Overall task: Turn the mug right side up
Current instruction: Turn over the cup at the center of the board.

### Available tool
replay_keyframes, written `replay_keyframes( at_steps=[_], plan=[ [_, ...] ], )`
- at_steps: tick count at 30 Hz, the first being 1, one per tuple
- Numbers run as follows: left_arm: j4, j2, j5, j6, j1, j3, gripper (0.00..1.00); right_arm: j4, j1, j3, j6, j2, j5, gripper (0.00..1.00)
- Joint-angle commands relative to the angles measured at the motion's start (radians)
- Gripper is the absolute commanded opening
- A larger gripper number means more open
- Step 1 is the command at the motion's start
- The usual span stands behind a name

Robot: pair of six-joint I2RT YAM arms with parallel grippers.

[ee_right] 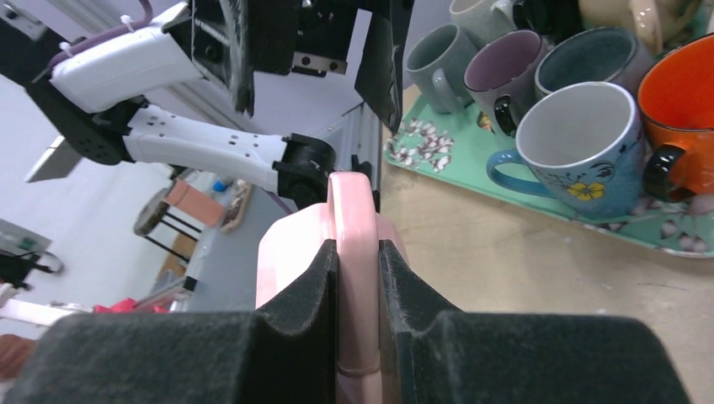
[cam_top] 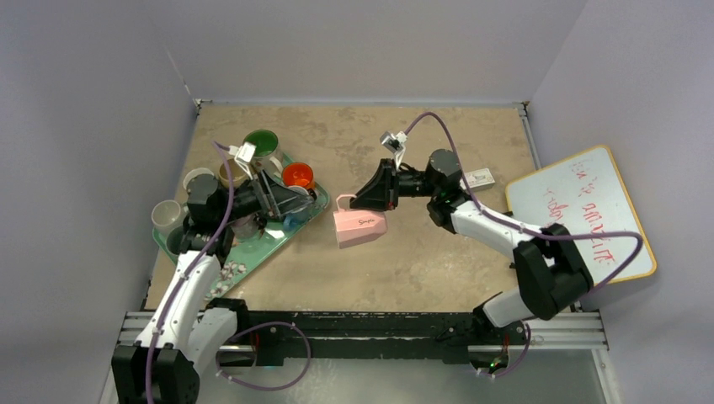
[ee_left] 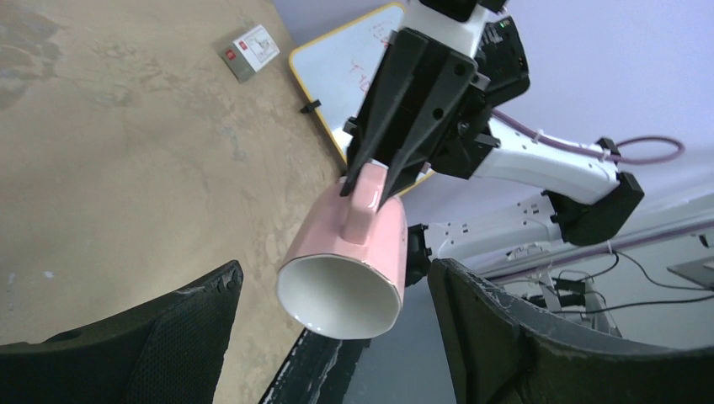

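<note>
While our right gripper (cam_top: 360, 200) clamps tight on the handle (ee_left: 362, 206) of the glossy pink ceramic mug (cam_top: 360, 227), tipped sideways between both grippers, we judge it rigid, slippery, breakable; our left gripper (cam_top: 296, 202) gapes wide, empty.

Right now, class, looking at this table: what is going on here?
The right gripper is shut on the handle of a pink mug. The mug is tipped on its side over the table, its mouth facing the left arm. It is not yet upright. The left gripper is open and holds nothing. It hangs at the edge of a tray of other mugs.
</note>
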Motion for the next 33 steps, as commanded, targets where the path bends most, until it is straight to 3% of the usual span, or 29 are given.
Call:
replay_keyframes(
  at_steps=[1, 6, 9, 18, 24, 29, 33],
  plan=[
    [0.077, 0.038, -0.052, 0.008, -0.070, 0.016, 0.74, 0.384, 0.014, 0.000, 0.246, 0.048, -0.033, 0.00],
    [0.076, 0.090, -0.098, 0.004, -0.105, 0.028, 0.69, 0.617, 0.018, -0.012, 0.414, 0.128, -0.031, 0.00],
    [0.078, 0.097, -0.170, -0.002, -0.146, 0.019, 0.69, 0.666, 0.019, -0.013, 0.454, 0.156, -0.012, 0.00],
    [0.151, 0.149, -0.321, -0.038, -0.275, 0.015, 0.68, 0.616, 0.030, -0.017, 0.413, 0.157, 0.026, 0.00],
    [0.143, 0.169, -0.413, -0.015, -0.344, 0.005, 0.56, 0.555, 0.038, -0.016, 0.376, 0.142, 0.045, 0.00],
    [0.278, 0.157, -0.514, -0.090, -0.390, -0.067, 0.49, 0.554, 0.042, -0.023, 0.379, 0.139, 0.067, 0.00],
    [0.284, 0.170, -0.568, -0.088, -0.438, -0.076, 0.40, 0.569, 0.048, -0.017, 0.398, 0.149, 0.089, 0.00]
  ],
)
